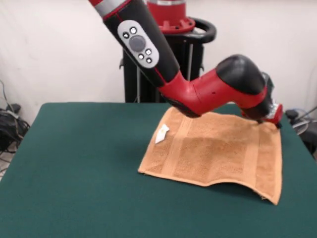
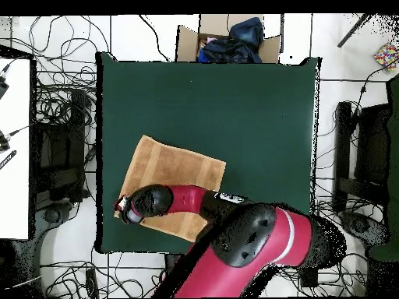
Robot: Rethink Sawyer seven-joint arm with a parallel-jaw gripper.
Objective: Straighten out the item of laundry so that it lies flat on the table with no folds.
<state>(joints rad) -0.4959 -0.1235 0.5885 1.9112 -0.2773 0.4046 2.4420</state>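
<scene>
The orange-tan towel (image 1: 213, 153) lies mostly spread on the right part of the green table (image 1: 79, 163). Its white tag (image 1: 162, 133) is at the left edge. My gripper (image 1: 275, 122) is at the towel's far right corner and is open. That side is raised, and the near right edge hangs a little above the table with a shadow under it. In the overhead view the towel (image 2: 175, 175) is at the table's (image 2: 234, 109) lower left, with the gripper (image 2: 122, 210) at its lower left corner. The arm covers part of the towel.
The black pedestal (image 1: 163, 69) stands behind the table's far edge. A cardboard box with dark clothes (image 2: 227, 40) sits beyond the opposite edge of the table. Cables lie on the floor around the table. The towel's corner at the gripper is close to the table's side edge.
</scene>
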